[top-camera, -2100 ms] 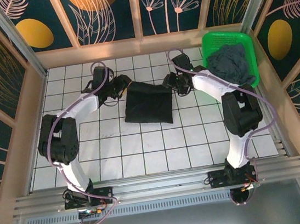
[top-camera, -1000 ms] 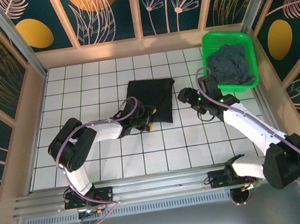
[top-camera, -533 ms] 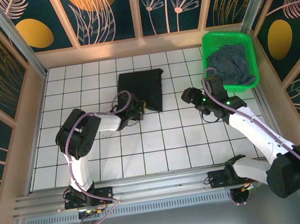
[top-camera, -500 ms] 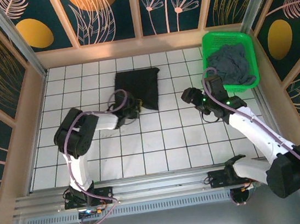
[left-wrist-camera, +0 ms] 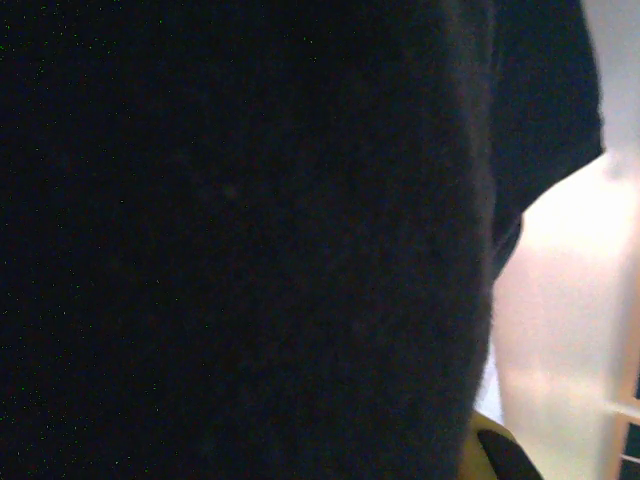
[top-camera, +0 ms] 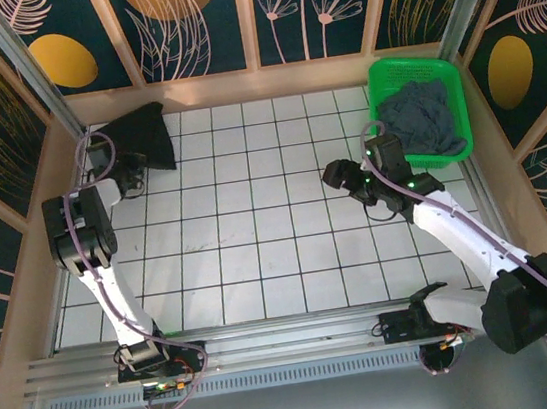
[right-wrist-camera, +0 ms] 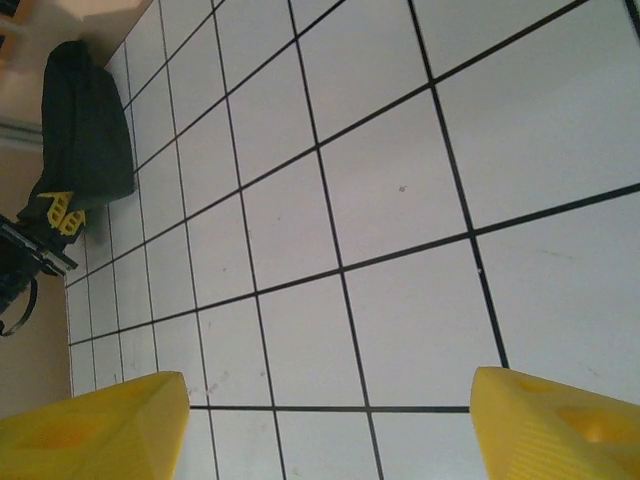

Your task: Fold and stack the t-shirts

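Note:
The black t-shirt (top-camera: 139,131) is a folded bundle in the far left corner of the tiled table, one edge up against the wooden wall. My left gripper (top-camera: 135,163) sits at its near edge and is shut on the cloth. In the left wrist view the black t-shirt (left-wrist-camera: 240,230) covers the jaws, and one yellow fingertip (left-wrist-camera: 482,440) peeks out at the bottom. The slate grey-blue t-shirt (top-camera: 421,116) lies crumpled in the green basket (top-camera: 384,74). My right gripper (top-camera: 334,174) (right-wrist-camera: 330,430) hovers open over bare tiles, holding nothing. From there the black t-shirt (right-wrist-camera: 85,130) shows far off.
The green mesh basket stands in the far right corner, just behind my right arm's wrist. Wooden walls (top-camera: 238,86) close in the table on the far side and both flanks. White tiles (top-camera: 256,227) stretch between the two arms.
My left gripper has shut on the black t-shirt and carried it from the middle of the table to the far left corner. The right gripper has moved up and aside and stays open.

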Available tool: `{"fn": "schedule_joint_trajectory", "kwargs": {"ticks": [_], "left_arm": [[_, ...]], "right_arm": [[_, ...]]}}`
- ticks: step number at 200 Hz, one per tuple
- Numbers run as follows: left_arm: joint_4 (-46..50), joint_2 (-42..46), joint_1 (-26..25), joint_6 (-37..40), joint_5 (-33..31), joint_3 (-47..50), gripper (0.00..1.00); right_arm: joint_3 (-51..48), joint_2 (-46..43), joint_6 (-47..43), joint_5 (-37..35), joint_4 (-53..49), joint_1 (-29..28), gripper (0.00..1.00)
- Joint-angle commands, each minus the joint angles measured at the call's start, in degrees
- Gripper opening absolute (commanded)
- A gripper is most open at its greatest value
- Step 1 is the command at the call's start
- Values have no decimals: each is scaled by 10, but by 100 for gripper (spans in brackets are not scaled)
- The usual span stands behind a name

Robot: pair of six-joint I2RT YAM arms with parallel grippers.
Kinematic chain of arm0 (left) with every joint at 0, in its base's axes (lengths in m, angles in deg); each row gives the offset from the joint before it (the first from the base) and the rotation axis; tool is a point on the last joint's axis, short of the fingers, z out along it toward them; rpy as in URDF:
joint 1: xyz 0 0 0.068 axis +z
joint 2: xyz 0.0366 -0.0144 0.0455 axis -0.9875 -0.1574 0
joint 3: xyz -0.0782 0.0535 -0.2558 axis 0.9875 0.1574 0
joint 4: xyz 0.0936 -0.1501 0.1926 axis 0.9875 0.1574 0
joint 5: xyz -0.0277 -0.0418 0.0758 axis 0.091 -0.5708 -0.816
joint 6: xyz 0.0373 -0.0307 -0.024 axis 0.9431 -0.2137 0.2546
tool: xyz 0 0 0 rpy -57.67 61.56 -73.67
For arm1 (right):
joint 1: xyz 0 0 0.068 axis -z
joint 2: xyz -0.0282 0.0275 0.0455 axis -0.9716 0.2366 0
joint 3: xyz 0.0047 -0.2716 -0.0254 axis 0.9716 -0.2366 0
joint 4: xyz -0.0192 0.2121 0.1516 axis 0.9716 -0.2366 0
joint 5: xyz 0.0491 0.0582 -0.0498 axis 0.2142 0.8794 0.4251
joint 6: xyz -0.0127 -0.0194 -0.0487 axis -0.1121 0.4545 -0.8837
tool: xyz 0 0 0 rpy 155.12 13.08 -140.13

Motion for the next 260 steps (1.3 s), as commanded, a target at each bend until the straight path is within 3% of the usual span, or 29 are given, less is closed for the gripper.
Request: {"fn": "schedule_joint_trajectory", "kwargs": {"ticks": [1,6,11,21,28,39,42,49,78,93,114,134,149,157,169,188,203,233,242,260], "left_arm": [[72,-21,3,120,44,-38,0],[78,-19,3,129,43,-41,0],[83,-15,4,134,41,-41,7],[92,-1,4,145,29,-34,36],[96,16,4,149,17,-21,50],[97,54,4,150,-2,9,68],[94,67,3,150,-5,20,82],[85,98,2,144,-10,48,98],[62,266,-15,105,-44,172,99],[86,351,-44,80,-92,217,99],[176,448,-147,83,-220,203,99],[220,529,-243,67,-381,197,99],[263,575,-289,40,-518,204,99],[261,597,-296,42,-560,224,99],[209,628,-296,127,-588,276,99],[131,657,-296,322,-618,365,99],[55,682,-295,431,-610,448,99],[-200,750,-285,507,-612,644,99],[-248,739,-270,502,-610,669,99],[-292,673,-225,499,-548,671,99]], "right_arm": [[-3,-3,-24,41,58,5,75],[-6,-5,-25,46,69,5,76],[-11,-9,-24,52,80,5,76],[-18,-16,-19,53,97,5,81],[-22,-21,-15,54,107,6,98],[-30,-27,-5,61,129,12,99],[-32,-29,-2,63,135,14,99],[-36,-32,6,67,149,19,99],[-26,-39,14,57,170,49,99],[-2,-43,-3,21,146,63,99],[57,-38,-45,-80,74,68,99],[109,-19,-68,-183,18,71,99],[91,-25,-86,-218,39,76,99],[58,-39,-95,-221,72,79,99],[-19,-76,-120,-266,150,72,99],[-189,-153,-224,-377,306,41,99],[-280,-191,-292,-406,390,40,99],[-341,-173,-340,-420,439,73,99],[-352,-155,-339,-418,452,85,99],[-386,-117,-354,-394,533,106,99]]}}
